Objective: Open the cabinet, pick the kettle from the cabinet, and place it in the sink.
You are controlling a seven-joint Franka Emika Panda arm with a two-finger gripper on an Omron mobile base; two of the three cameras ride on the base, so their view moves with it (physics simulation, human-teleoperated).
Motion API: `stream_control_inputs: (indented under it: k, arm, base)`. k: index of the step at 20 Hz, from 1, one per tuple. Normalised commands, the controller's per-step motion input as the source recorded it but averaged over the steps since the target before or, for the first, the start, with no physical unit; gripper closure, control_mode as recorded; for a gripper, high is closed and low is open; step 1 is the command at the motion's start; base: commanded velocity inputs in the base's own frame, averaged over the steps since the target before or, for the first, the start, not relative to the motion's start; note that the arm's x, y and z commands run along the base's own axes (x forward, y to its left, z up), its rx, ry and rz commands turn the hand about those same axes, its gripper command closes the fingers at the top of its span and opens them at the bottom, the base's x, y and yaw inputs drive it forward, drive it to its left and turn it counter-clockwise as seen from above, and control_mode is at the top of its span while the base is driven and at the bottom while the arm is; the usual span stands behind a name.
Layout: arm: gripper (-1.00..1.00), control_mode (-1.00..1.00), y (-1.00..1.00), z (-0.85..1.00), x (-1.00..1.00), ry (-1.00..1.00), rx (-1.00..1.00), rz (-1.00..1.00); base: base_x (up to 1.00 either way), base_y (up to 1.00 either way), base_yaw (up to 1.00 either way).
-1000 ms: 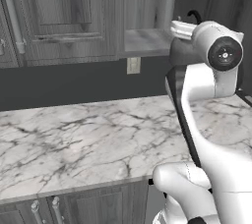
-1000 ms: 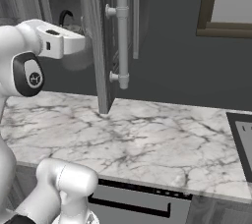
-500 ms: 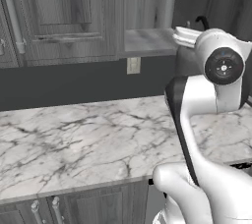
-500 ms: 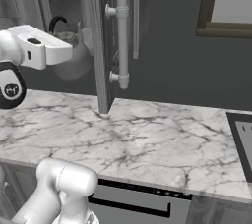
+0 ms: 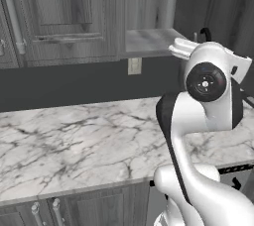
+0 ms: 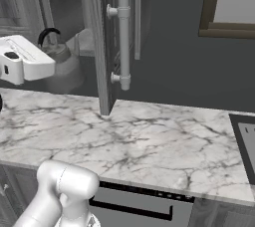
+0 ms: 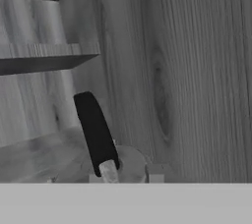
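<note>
The gripper's fingers are apart around the kettle's upper body by the lid, with the dark arched handle free above them; in the hand view the black bar runs up from between the finger tips, with the lid knob and rounded lid just beneath. In the right base view the white hand sits against the kettle, which is just outside the cabinet's open front, above the table and not resting on it. Whether the kettle touches the shelf edge cannot be told.

The cabinet is open: its door stands edge-on toward the right base camera, with the long silver bar handle upright on it. The paler grey shelf inside carries nothing that can be seen in the left base view.

The sink shows only as a dark corner with a grey panel at the right edge of the table, well apart from the kettle; nothing is visible in that corner.

No brand, label or legible writing appears on any item. A pale wall outlet sits under the cabinet.
</note>
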Motion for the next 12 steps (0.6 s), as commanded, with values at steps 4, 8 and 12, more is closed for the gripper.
stream_control_inputs:
  k: [4, 8, 12]
  arm:
    - [1.00, -1.00, 0.24, -0.35, -0.15, 0.00, 0.02, -0.08]
    - [1.00, -1.00, 0.24, -0.31, -0.13, 0.00, 0.03, -0.11]
    - [1.00, -1.00, 0.20, -0.26, -0.05, 0.00, 0.05, -0.12]
  base:
    - [0.00, 0.00, 0.00]
    - [0.00, 0.00, 0.00]
    - [0.00, 0.00, 0.00]
